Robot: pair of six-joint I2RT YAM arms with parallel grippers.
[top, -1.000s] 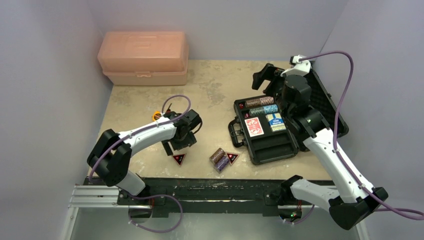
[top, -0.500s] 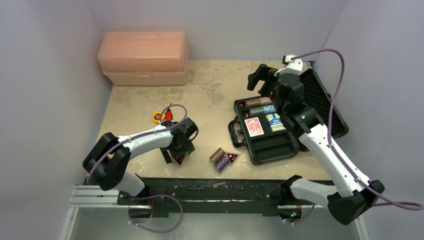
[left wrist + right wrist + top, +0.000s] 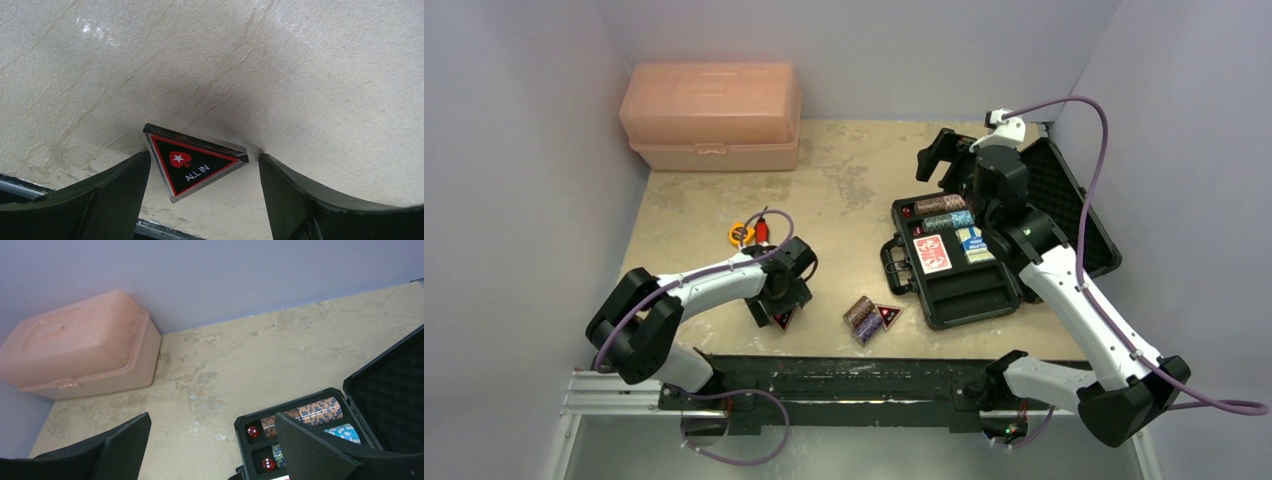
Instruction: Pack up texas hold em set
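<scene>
Two triangular tokens lie outside the case, and the left gripper (image 3: 204, 172) is down over one of them. Its fingers (image 3: 105, 200) stand apart on either side of the black-and-red "ALL IN" token (image 3: 192, 162), which lies flat on the table (image 3: 864, 170) near the front edge. The fingertips are close to the token's corners, but whether they touch it I cannot tell; nothing is clamped between them. In the overhead view this token (image 3: 781, 319) peeks out just under the gripper.

To its right, two loose poker chip stacks (image 3: 861, 318) lie on their sides, with the second token (image 3: 888, 314) just beside them.

Further right, the small black case (image 3: 964, 295) is open with its foam-lined lid (image 3: 1079, 215) laid back. Its far compartments hold a brown chip stack (image 3: 310, 412) and a blue chip stack (image 3: 345, 432) (both lying on their sides), with two red dice (image 3: 252, 431) in small pockets at the left end. The red card deck (image 3: 932, 253) and blue card deck (image 3: 975, 244) sit side by side in the middle, and the near compartment shows only foam.

The right gripper (image 3: 212, 442) hangs above the far end of the case, its fingers spread wide and holding nothing.

A peach plastic box (image 3: 712, 115) sits in the far left corner, and a red folding knife (image 3: 759, 228) lies just beyond the left arm.
</scene>
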